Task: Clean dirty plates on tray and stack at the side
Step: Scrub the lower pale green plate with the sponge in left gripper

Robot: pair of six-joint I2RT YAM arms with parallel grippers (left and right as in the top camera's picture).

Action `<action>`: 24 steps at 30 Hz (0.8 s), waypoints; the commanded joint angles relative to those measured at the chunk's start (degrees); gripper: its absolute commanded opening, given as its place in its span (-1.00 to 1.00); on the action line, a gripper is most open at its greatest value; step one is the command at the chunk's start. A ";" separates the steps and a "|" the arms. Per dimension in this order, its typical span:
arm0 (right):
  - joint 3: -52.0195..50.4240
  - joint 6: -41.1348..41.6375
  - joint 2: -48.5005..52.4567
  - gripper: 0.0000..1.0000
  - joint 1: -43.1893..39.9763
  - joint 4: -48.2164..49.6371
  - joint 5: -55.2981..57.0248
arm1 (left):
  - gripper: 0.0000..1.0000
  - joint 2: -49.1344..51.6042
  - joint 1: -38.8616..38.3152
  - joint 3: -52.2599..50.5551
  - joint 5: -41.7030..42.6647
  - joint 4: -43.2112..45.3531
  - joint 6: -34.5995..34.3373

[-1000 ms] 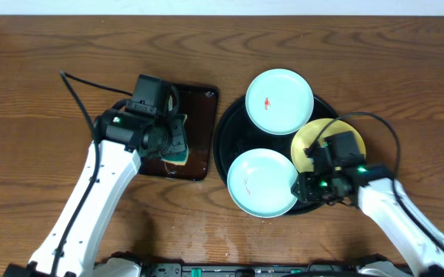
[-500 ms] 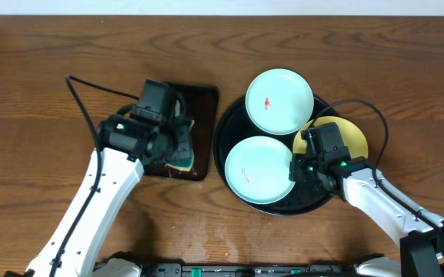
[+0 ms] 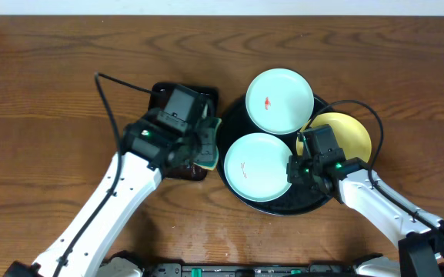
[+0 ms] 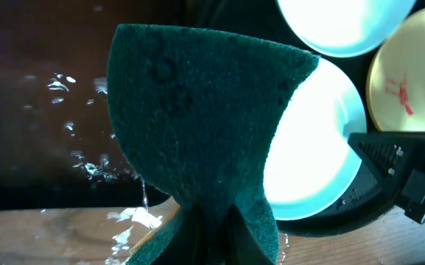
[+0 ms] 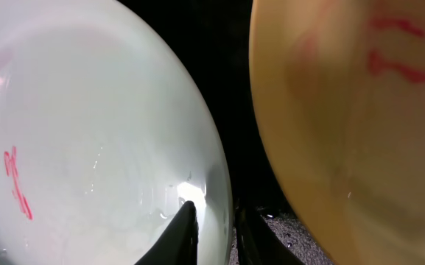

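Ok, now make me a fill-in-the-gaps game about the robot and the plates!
1. The left hand holds a green ____.
2. The right hand pinches the near mint plate; the neighbouring plate is coloured ____.
3. Both sit on a round tray coloured ____.
4. The smear on the far mint plate is ____.
Missing words: sponge, yellow, black, red.

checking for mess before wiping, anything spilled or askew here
Yes. Water is splashed across the small dark tray and onto the table below the sponge. The yellow plate overhangs the round tray at its rim.
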 commanded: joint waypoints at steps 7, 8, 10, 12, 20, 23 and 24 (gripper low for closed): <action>0.33 -0.63 5.33 -0.87 0.50 2.10 1.95 | -0.85 6.16 -5.09 0.72 -0.04 4.55 -4.24; 0.33 -0.61 5.38 -0.98 0.39 2.47 2.58 | -0.85 6.78 -5.57 0.72 -0.04 5.44 -4.66; 0.42 -0.61 5.29 -0.98 0.09 3.30 3.39 | -0.85 8.66 -6.95 0.72 -0.07 7.67 -5.07; 0.76 -0.61 5.22 -0.98 -0.24 3.34 3.43 | -0.85 11.30 -8.35 0.72 -0.07 9.79 -7.63; 0.96 -0.61 5.22 -0.98 -0.79 2.36 3.85 | -0.85 24.13 -10.80 0.72 9.33 18.08 -15.80; 0.96 -0.59 5.22 -0.98 -0.79 2.34 3.82 | -0.85 28.24 -10.80 0.72 11.58 19.87 -17.40; 0.96 -0.59 5.22 -0.98 -0.79 2.34 3.82 | -0.85 29.51 -10.80 0.72 12.37 20.13 -17.35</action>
